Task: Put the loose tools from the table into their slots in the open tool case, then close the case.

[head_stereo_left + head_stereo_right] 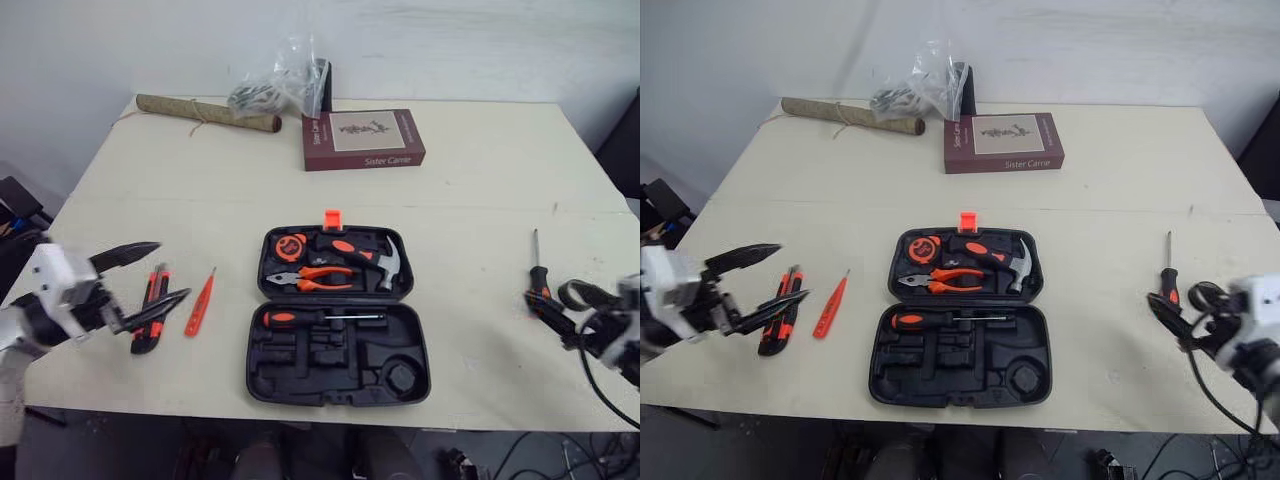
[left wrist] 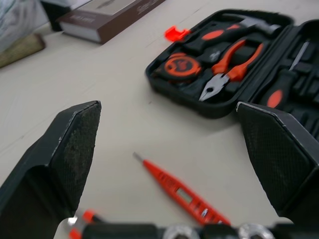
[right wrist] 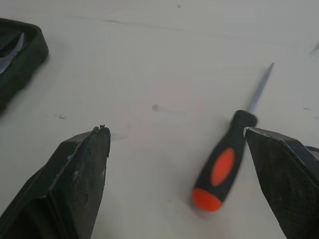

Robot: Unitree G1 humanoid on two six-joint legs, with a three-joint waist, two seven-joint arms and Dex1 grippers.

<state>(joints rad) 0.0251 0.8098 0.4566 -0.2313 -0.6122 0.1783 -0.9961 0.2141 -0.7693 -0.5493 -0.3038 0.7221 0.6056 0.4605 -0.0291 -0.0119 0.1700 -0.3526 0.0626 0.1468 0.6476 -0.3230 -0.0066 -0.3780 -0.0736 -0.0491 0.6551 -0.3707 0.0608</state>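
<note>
Maroon book reads "Sister Carrie". Open tool case lies near the front edge, with bare surface on both sides. Left gripper, released, is over the knife and tester pen. Right gripper, released, is beside the screwdriver.

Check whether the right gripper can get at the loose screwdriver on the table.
Probably yes: the right gripper is open, close by the screwdriver, and nothing lies between them.

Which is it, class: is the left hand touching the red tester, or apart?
Apart. The left wrist view shows bare table between the red tester and each finger of the open left hand.
</note>
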